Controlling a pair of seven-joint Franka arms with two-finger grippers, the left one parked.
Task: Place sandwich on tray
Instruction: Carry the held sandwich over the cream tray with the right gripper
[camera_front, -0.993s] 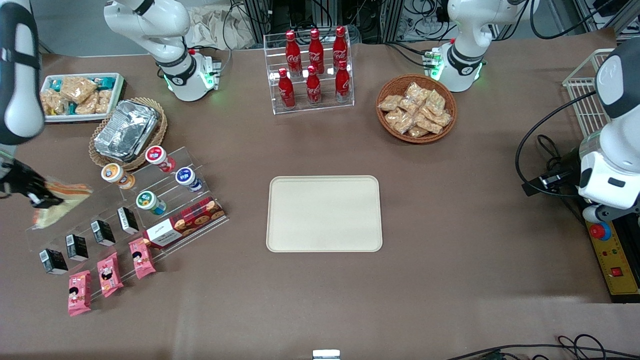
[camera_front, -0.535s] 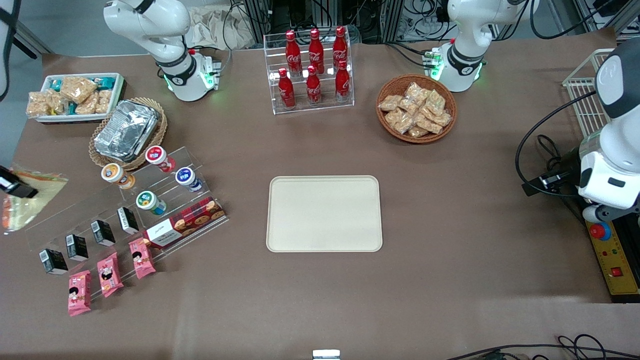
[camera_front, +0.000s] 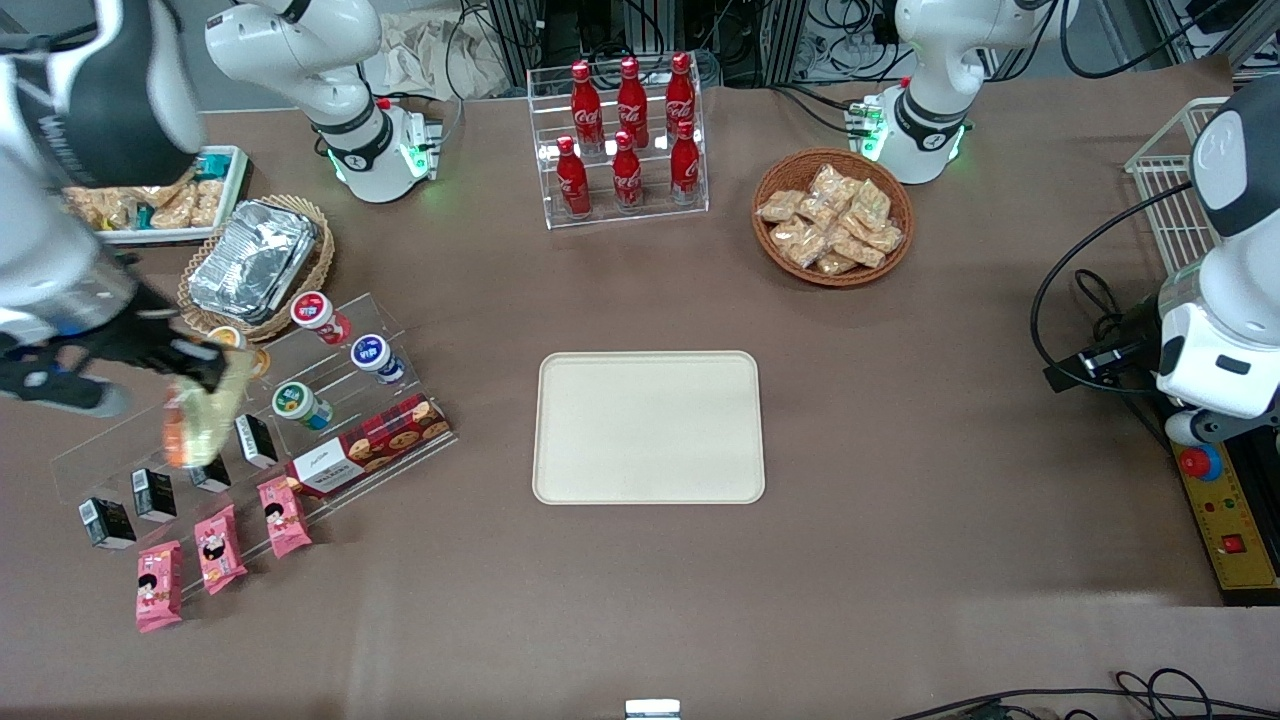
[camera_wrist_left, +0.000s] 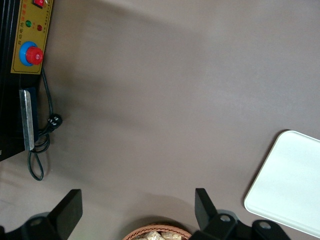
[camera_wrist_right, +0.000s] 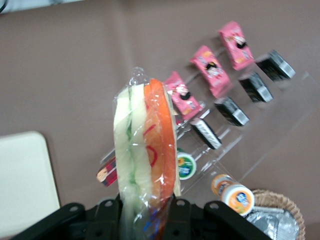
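From the front, I had the gripper (camera_front: 195, 375) up in the air over the clear stepped rack (camera_front: 250, 420) at the working arm's end of the table, with the sandwich (camera_front: 200, 420) hanging from it above the rack's small black cartons. The tray (camera_front: 648, 427) lay flat and bare at the table's middle, well apart from the load.

On the right wrist camera, the sandwich (camera_wrist_right: 145, 155) stood on edge between the 2 fingers (camera_wrist_right: 107, 212), which pinched its lower part; pale bread, a green line and orange filling showed through the wrap. The rack (camera_wrist_right: 235, 145) and a corner of the tray (camera_wrist_right: 22, 182) lay below.

The left wrist camera gave me another corner of the tray (camera_wrist_left: 290, 180), bare table, the control box with its cable and the rim of the wicker basket.

I judged the carry as just begun: next I needed a sideways traverse clear of the rack's goods, then a descent onto the tray.
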